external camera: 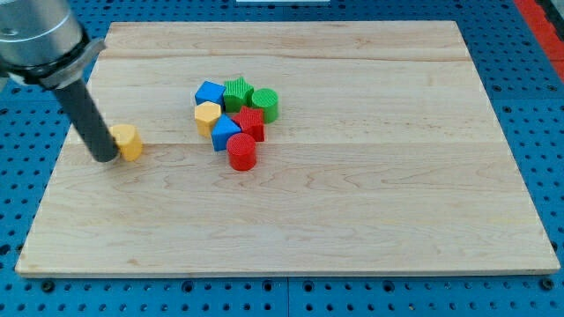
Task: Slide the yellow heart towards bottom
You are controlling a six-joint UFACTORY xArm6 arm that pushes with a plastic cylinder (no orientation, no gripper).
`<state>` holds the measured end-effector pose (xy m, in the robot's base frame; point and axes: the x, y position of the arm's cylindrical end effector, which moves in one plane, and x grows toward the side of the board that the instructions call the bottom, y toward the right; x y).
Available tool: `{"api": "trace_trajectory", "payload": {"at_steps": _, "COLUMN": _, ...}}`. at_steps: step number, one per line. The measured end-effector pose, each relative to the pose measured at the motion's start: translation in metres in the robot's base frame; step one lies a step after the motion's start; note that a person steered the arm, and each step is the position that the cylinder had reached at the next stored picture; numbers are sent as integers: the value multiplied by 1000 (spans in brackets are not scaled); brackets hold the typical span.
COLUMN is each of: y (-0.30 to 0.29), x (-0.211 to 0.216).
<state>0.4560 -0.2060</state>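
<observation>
My tip (105,159) touches yellow heart (129,141); 7-block cluster (234,119) lies right.

Arm enters from the view's top-left corner; grey cylindrical housing cut off by the frame edge. From it a straight dark rod runs down and slightly toward the view's right. My tip (105,159) sits at tabletop (370,202) level, near the view's left edge, just at the left side of the yellow heart (129,141), apparently touching.

My tip (105,159) covers the left edge of the yellow heart (129,141), whose shape reads unclearly.
</observation>
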Motion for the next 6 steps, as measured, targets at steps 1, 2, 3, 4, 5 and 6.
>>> {"api": "trace_trajectory", "payload": {"at_steps": 1, "y": 45, "x": -51}}
{"api": "trace_trajectory", "payload": {"at_steps": 2, "y": 9, "x": -53}}
{"api": "trace_trajectory", "payload": {"at_steps": 3, "y": -2, "x": -84}}
{"api": "trace_trajectory", "payload": {"at_steps": 4, "y": 53, "x": -88}}
{"api": "trace_trajectory", "payload": {"at_steps": 5, "y": 50, "x": -54}}
{"api": "trace_trajectory", "payload": {"at_steps": 6, "y": -11, "x": -30}}
